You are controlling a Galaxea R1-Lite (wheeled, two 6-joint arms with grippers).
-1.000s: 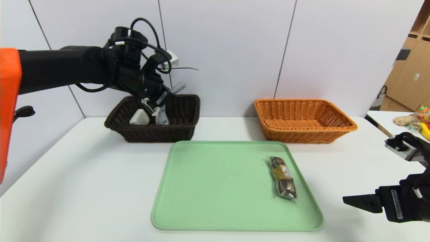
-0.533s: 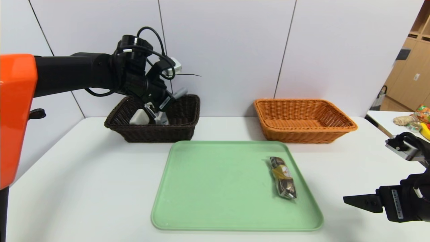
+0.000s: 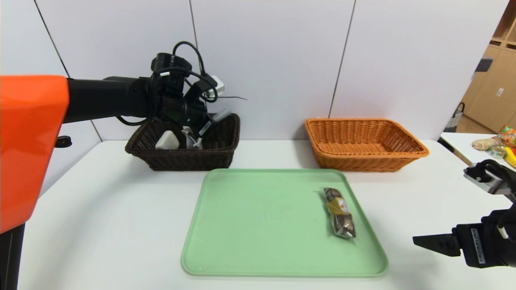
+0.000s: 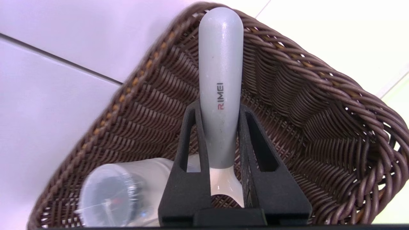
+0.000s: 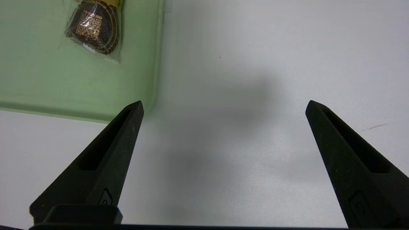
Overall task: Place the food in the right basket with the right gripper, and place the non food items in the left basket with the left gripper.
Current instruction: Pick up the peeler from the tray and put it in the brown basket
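Observation:
My left gripper (image 3: pixel 200 128) (image 4: pixel 219 108) is shut on a grey-handled tool (image 3: pixel 220 115) (image 4: pixel 220 54) with a white neck, low inside the dark brown left basket (image 3: pixel 181 161) (image 4: pixel 303 105). A white bottle (image 3: pixel 166 141) (image 4: pixel 111 195) lies in that basket beside the gripper. On the right side of the green tray (image 3: pixel 262 225) (image 5: pixel 38 80) lies a brown and gold food packet (image 3: pixel 340 217) (image 5: pixel 96 27). The orange right basket (image 3: pixel 363 163) stands behind it, with nothing seen inside. My right gripper (image 3: pixel 435 245) (image 5: pixel 223 107) hovers open over the table, right of the tray's near corner, holding nothing.
A side table at the far right carries several food items (image 3: pixel 500 141). The white table (image 3: pixel 100 225) runs around the tray and both baskets, which stand against the back wall.
My left arm has sunk and shifted right, carrying the grey-handled tool down into the dark basket. The right arm and the packet have stayed put.

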